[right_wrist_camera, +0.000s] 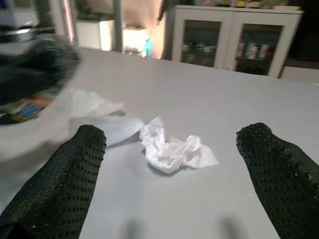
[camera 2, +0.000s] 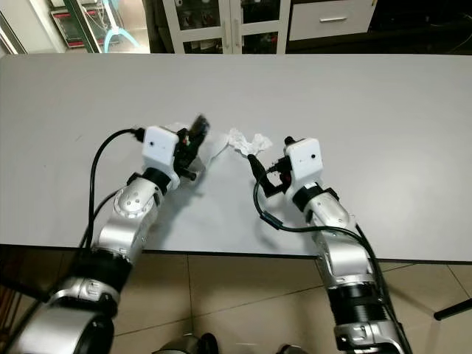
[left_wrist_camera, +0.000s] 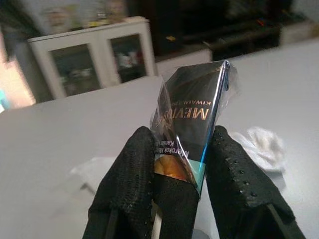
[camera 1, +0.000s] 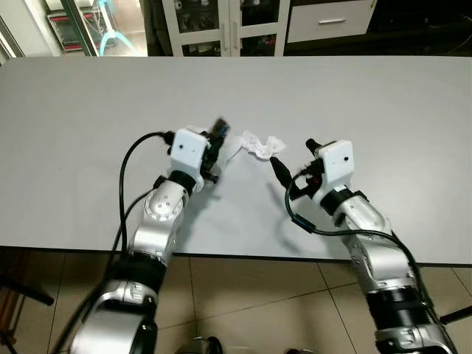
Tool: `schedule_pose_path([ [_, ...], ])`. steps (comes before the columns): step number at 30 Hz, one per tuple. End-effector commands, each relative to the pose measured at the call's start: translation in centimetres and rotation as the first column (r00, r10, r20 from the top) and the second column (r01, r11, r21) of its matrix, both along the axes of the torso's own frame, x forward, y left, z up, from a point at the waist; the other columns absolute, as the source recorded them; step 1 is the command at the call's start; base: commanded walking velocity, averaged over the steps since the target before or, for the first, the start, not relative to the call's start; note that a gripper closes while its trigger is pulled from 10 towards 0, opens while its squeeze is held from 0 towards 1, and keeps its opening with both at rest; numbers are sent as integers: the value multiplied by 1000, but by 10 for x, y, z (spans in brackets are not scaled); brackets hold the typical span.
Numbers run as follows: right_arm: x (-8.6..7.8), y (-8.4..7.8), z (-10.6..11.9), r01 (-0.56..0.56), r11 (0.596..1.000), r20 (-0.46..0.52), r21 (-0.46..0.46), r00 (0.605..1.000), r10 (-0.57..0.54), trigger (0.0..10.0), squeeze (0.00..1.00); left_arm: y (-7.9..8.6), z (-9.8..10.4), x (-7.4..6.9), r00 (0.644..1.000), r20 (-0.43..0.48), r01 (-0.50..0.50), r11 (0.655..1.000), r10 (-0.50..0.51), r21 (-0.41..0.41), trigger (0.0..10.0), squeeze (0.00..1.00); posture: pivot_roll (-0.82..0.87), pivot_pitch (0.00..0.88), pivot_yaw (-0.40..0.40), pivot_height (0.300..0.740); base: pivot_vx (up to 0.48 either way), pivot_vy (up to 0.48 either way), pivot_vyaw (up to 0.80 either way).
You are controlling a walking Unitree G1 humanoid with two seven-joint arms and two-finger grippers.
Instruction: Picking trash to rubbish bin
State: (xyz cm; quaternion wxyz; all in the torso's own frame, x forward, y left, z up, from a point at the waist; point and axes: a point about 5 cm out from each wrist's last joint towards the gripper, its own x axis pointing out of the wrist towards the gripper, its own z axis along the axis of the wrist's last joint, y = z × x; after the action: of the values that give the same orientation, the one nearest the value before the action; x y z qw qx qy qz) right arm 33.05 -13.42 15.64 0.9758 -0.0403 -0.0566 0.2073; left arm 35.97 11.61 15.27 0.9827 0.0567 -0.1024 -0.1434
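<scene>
Trash is partly in hand: a dark wrapper sits clamped between the left gripper fingers, lifted off the table. Right gripper, fingers spread wide, faces a crumpled tissue lying mid-table, toward the near edge. Binning everything remains, I judge.

A wide grey table takes most of the scene. Behind its far edge stand white glass-door cabinets and, further right, a white drawer.

Left tool blurred; wrapper base seemingly hidden.
</scene>
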Motion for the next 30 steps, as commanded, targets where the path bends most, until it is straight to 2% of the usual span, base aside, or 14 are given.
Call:
schedule_pose_path([
  [1, 3, 0, 4, 28, 999, 23, 27, 999, -29, 10000, 0, 5, 6, -1, 998, 30, -60, 997, 62, -52, 10000, 0, -80, 43, 80, 740, 0, 0, 0],
  [5, 6, 3, 8, 68, 995, 39, 74, 997, -71, 10000, 0, 3, 7, -4, 991, 56, -117, 989, 122, -91, 10000, 0, -78, 51, 79, 740, 0, 0, 0],
  [8, 7, 13, 11, 79, 986, 47, 149, 995, -87, 10000, 0, -1, 11, -10, 977, 96, -178, 974, 192, -139, 10000, 0, -73, 55, 75, 740, 0, 0, 0],
  [14, 9, 17, 13, 110, 974, 46, 199, 992, -122, 10000, 0, -10, 21, -12, 967, 152, -185, 973, 205, -136, 10000, 0, -63, 59, 71, 740, 0, 0, 0],
  [16, 12, 15, 15, 172, 954, 52, 245, 980, -190, 10000, 0, -14, 26, -14, 957, 190, -194, 970, 220, -145, 10000, 0, -61, 59, 71, 740, 0, 0, 0],
  [18, 11, 7, 22, 264, 936, 124, 233, 947, -298, 10000, 0, -15, 29, -15, 951, 212, -194, 968, 225, -158, 10000, 0, -59, 60, 70, 740, 0, 0, 0],
  [20, 10, 1, 28, 319, 922, 188, 219, 914, -361, 10000, 0, -16, 32, -16, 946, 233, -191, 969, 224, -159, 10000, 0, -59, 59, 70, 740, 0, 0, 0],
  [30, 10, -16, 32, 403, 878, 235, 259, 855, -462, 10000, 0, -1, 37, -11, 914, 288, -257, 957, 286, -133, 10000, 0, -61, 53, 73, 740, 0, 0, 0],
])
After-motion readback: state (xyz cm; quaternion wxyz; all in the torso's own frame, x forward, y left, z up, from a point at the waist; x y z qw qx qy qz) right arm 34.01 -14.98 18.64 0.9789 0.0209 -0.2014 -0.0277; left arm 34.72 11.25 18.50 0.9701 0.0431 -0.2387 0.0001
